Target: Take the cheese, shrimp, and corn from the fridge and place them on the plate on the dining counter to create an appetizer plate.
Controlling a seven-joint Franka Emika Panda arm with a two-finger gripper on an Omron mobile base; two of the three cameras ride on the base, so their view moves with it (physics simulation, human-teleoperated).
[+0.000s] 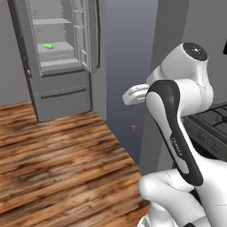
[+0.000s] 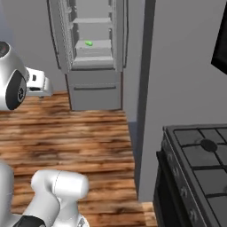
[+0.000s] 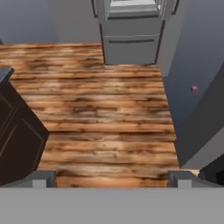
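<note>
Across the wooden floor stands the grey fridge (image 1: 62,95) (image 2: 95,91) (image 3: 131,43), its two upper doors swung open. On a pale inner shelf lies the corn (image 1: 48,46) (image 2: 89,43), a small bright green oval. My gripper (image 3: 112,179) hangs well short of the fridge, over the floor. It is open, its two fingertips (image 3: 43,179) spread wide with nothing between them. The cheese, the shrimp and the plate are out of view.
A black stove (image 2: 199,153) (image 1: 213,119) stands close on the right, nearer than a grey wall panel (image 2: 146,88) bearing a tiny pink speck (image 1: 132,127) (image 3: 194,89). A dark brown cabinet corner (image 3: 17,135) juts in at the hand view's left; I cannot tell whether it is the dining counter.
</note>
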